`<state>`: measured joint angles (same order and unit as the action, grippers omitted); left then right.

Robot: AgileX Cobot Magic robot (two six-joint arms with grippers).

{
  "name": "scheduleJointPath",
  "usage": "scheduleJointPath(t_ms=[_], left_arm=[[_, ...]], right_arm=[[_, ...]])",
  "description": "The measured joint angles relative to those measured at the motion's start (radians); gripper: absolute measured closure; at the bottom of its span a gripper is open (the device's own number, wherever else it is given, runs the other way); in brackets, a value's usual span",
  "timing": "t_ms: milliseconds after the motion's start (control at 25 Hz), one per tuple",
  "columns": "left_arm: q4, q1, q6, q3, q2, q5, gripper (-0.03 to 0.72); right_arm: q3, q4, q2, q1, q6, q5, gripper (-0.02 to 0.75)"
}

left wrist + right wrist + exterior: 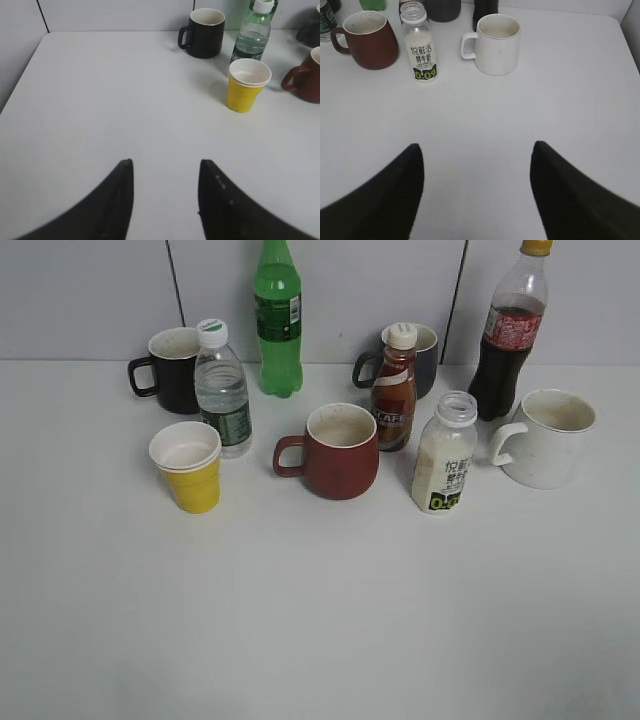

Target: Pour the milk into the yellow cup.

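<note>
The milk bottle (445, 454) stands upright and uncapped right of centre, between the red-brown mug and the white mug; it also shows in the right wrist view (420, 50). The yellow cup (188, 466) stands upright at the left, beside the water bottle; it also shows in the left wrist view (246, 85). My left gripper (166, 167) is open and empty over bare table, well short of the cup. My right gripper (476, 150) is open and empty, well short of the milk. Neither gripper shows in the exterior view.
A red-brown mug (336, 451), brown coffee bottle (394, 388), white mug (547, 437), cola bottle (509, 335), green soda bottle (277, 320), dark blue mug (425, 358), black mug (172, 370) and water bottle (221, 390) crowd the back of the white table (320, 620).
</note>
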<state>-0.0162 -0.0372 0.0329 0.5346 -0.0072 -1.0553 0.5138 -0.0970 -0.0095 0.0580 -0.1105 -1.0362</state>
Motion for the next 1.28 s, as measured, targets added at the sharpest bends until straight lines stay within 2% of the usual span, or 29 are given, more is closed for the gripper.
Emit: scheduleJointPath(t_ms=[1280], left_arm=[[0.000, 0.000, 0.000, 0.000, 0.000, 0.000, 0.445]], right_arm=[[0.000, 0.000, 0.000, 0.000, 0.000, 0.000, 0.237]])
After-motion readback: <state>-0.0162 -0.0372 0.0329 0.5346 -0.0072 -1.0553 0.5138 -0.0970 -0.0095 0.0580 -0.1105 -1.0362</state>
